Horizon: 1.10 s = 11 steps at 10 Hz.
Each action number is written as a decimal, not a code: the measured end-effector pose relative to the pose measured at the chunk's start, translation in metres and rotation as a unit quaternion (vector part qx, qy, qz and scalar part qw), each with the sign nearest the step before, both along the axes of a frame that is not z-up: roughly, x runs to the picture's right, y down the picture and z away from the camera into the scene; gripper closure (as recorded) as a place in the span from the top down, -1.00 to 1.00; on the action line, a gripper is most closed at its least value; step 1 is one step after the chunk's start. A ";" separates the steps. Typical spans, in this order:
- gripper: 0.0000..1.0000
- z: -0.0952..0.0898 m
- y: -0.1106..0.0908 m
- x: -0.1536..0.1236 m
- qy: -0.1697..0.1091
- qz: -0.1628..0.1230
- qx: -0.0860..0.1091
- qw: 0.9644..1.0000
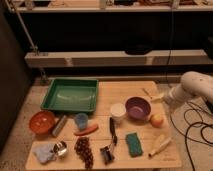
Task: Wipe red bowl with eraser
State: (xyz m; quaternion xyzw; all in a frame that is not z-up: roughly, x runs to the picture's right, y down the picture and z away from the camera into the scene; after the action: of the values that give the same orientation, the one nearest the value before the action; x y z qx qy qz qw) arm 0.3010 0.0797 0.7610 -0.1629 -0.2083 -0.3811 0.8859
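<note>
A pale wooden table [125,90] stands on a speckled floor before dark shelving. On its left half rests a shallow green rectangular plastic tray [70,95]. The round orange-red bowl [41,121] sits just in front of the tray's near left corner, at the table's left edge. The small grey oblong eraser [59,126] lies in front of the tray too, a little to the right of that corner, tilted. The round purple bowl [138,107] sits to the right of the tray, near its front right corner. The gripper [159,98] on the white arm hangs well to the right of the tray, its fingers spread and holding nothing.
</note>
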 end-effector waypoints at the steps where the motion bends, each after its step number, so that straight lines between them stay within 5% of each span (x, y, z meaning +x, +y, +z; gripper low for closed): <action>1: 0.31 -0.018 -0.018 -0.007 0.009 -0.015 0.010 1.000; 5: 0.31 -0.081 -0.089 -0.062 0.015 -0.090 0.037 0.995; 7: 0.31 -0.106 -0.117 -0.125 -0.014 -0.137 0.034 0.990; 11: 0.31 -0.116 -0.103 -0.217 -0.090 -0.209 0.002 0.974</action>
State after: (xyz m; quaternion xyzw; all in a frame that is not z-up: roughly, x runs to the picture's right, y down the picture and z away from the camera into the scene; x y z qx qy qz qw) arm 0.0843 -0.0236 0.6448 -0.1663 -0.2475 -0.5715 0.7645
